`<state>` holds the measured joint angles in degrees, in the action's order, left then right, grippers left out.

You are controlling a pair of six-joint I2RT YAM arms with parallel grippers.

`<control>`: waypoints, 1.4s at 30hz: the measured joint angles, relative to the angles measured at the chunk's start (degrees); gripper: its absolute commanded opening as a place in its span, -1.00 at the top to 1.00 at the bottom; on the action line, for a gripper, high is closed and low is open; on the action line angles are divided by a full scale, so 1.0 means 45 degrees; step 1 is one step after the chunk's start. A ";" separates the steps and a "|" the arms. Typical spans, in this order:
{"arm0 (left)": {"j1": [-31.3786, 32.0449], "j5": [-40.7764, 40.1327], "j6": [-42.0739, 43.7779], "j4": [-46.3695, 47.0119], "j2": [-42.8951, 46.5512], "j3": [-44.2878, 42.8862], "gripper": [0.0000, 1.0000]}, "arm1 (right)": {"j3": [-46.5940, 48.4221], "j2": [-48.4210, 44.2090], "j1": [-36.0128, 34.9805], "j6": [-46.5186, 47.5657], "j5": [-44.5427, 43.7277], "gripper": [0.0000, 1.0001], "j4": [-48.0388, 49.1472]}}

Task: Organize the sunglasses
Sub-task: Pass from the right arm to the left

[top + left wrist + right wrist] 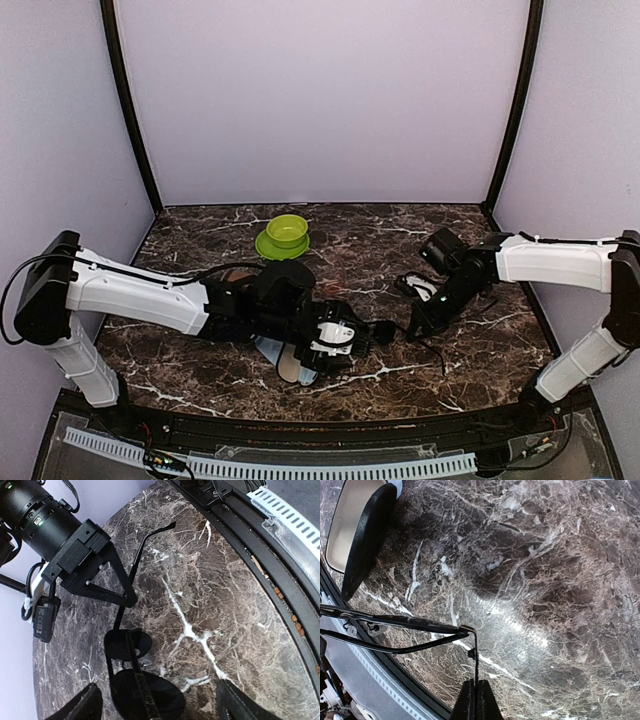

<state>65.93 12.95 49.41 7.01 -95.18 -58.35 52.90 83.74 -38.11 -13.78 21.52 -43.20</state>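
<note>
The black wire sunglasses (142,692) with dark lenses are held up off the marble between my two grippers, and also show in the top view (385,328). My left gripper (160,702) is open, with the lenses between its fingers, closer to the left finger (87,705). My right gripper (476,692) is shut on a thin wire temple (476,660) of the sunglasses; it shows as a black wedge in the left wrist view (107,577). The other temple (150,535) sticks out over the table. I cannot make out the reddish-brown pair.
An open case (355,535) with a beige lining and black rim lies under the left arm, also in the top view (285,362). A green bowl on a green plate (287,232) stands at the back centre. The black table rim (280,565) runs close by.
</note>
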 measured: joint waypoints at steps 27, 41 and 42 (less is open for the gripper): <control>-0.0039 -0.0855 0.1438 0.1229 -0.1486 -0.0029 -0.56 | 0.0000 0.0000 0.0000 0.0243 0.0359 1.00 -0.0131; -0.0039 -0.0889 0.1438 0.2302 -0.1545 0.0044 -0.46 | 0.0000 0.0000 0.0000 0.0248 0.0359 1.00 -0.0131; -0.0039 -0.0835 0.1428 0.2404 -0.1545 0.0107 -0.46 | 0.0000 0.0000 0.0000 0.0248 0.0359 1.00 -0.0131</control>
<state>65.76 9.19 55.83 17.82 -102.13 -57.87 52.90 83.74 -38.11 -12.67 23.14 -43.79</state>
